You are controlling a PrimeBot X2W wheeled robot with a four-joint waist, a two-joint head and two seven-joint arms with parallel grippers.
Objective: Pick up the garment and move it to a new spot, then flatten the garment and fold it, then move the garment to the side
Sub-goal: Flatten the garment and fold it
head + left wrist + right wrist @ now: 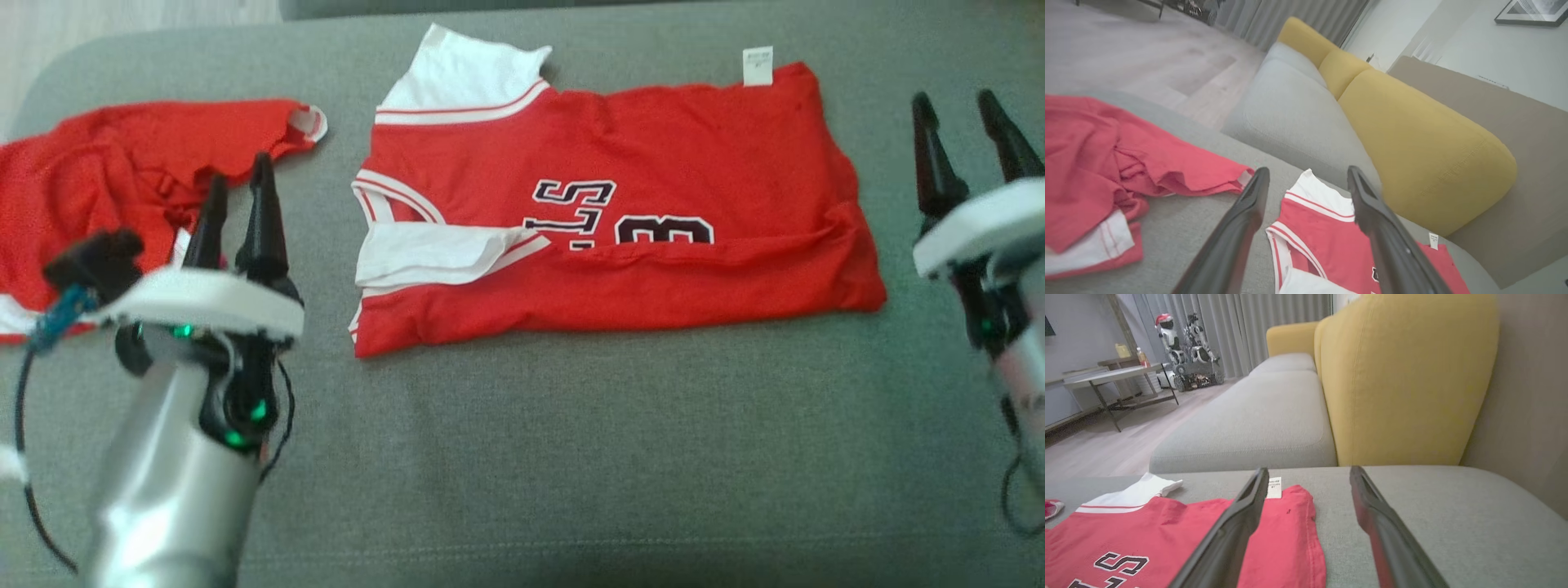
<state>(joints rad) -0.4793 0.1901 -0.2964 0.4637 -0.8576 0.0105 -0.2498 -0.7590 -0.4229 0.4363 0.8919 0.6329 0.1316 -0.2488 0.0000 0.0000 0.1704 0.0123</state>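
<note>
Now the red jersey point(694, 147) lies flat in the middle of the grey sofa seat point(522, 457), and I judge it is already folded once along its length. For the next fold, take both short ends evenly and keep the edges aligned. The left gripper point(239, 171) stands well left of the collar end, the right gripper point(955, 98) just beyond the hem end. Both jaws are open and empty.

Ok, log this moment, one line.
left hand: open, empty | right hand: open, empty | folded red-and-white jersey: flat on grey fabric cushion | crumpled red cloth garment: to its left
</note>
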